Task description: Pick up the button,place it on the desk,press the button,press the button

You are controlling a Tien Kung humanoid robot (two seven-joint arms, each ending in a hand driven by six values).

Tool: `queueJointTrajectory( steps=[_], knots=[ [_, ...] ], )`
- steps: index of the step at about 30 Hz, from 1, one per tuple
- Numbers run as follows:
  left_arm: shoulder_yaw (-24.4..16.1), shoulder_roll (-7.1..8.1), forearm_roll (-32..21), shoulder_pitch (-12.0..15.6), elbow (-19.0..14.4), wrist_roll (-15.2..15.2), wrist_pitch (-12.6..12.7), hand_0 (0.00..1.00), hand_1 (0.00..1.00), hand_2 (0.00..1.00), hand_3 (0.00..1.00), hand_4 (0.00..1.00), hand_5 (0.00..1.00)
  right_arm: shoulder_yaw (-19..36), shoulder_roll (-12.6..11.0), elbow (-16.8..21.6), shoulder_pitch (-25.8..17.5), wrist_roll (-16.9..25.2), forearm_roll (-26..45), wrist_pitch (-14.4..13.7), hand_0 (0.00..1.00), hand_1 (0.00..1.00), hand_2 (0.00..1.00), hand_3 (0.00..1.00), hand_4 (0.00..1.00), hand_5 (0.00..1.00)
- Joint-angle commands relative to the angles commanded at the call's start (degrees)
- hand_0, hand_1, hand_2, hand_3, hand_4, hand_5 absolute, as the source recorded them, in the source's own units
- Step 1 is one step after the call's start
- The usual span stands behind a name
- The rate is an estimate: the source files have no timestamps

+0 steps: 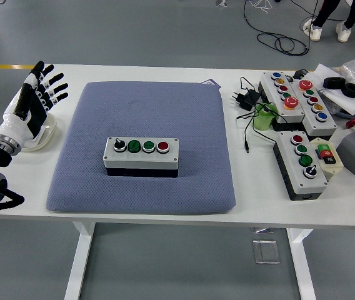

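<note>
With fingers spread and empty, the left hand (37, 94) at nine o'clock should approach the grey four-button control box (141, 156) squarely.

One head camera is looking forward and down from high above the table's (165, 215) near edge.

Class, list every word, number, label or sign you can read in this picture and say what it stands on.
None can be read.
Button box on the blue mat: no print visible.
Button boxes at the right: no readable labels.
Small box with green and red switches: any marks are too small to read.
</note>
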Motion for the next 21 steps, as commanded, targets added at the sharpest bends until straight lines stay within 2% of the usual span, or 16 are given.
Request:
queueJointTrajectory(
  steps=[12,21],
  knots=[
    [-0.07,-0.25,0.06,0.35,0.04,0.27,0.0,0.838,0.88,0.933,0.998,0.754,0.998,0.06,-0.03,0.0,0.1,-0.03,-0.36,0.05,0.663,0.641,0.736,0.592,0.382,0.211],
    [-0.13,0.33,0.03,0.14,0.17,0.33,0.05,0.836,0.879,0.932,0.998,0.75,0.998,0.02,-0.08,0.0,0.5,0.03,-0.37,0.07,0.663,0.641,0.735,0.592,0.381,0.211]
  ],
)
